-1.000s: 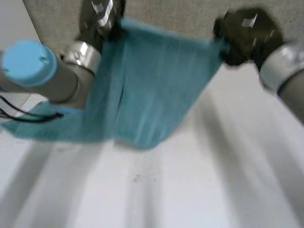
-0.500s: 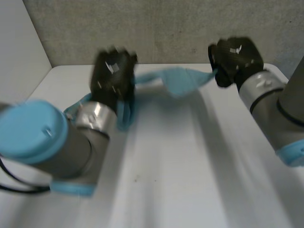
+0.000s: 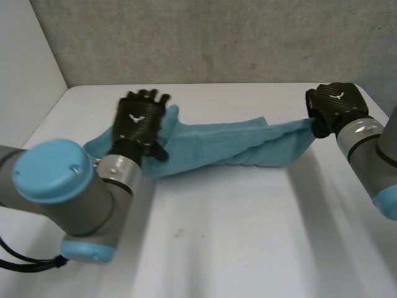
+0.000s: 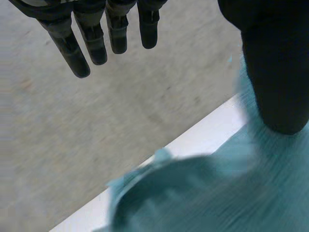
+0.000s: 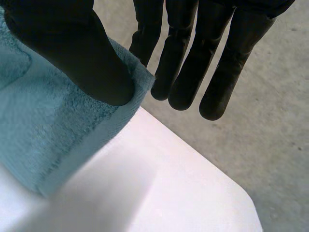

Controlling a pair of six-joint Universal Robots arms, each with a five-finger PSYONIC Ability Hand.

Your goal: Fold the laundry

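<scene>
Looking down from the head view, you have the left hand (image 3: pixel 139 121) low over the left part of the teal terry-cloth towel (image 3: pixel 248 146), back of the hand up and pointing at the far edge of the white counter (image 3: pixel 236 236). In its wrist view the fingers (image 4: pixel 91 43) are straight, released and hold nothing. They reach out past the cloth, while the thumb (image 4: pixel 277 72) comes down onto it.

Your right hand (image 3: pixel 335 105) sits near the far right corner of the counter, at the towel's right end. Its wrist view shows the thumb (image 5: pixel 63 43) lying on a hemmed corner of the towel, with the straight fingers (image 5: pixel 217 63) behind that corner, so the cloth is pinched between them.

The grey left arm with its light-blue cap (image 3: pixel 68 186) crosses in front of the towel's left end and covers part of it. A grey speckled wall (image 3: pixel 248 37) rises behind the far edge.

The towel lies in the far half of the counter, bunched lengthwise into a rumpled band. Its long axis runs from near the left edge across to the right hand, roughly along the far edge. The left end spreads wider under and beside the left hand, and the right end narrows where it meets the right hand.
</scene>
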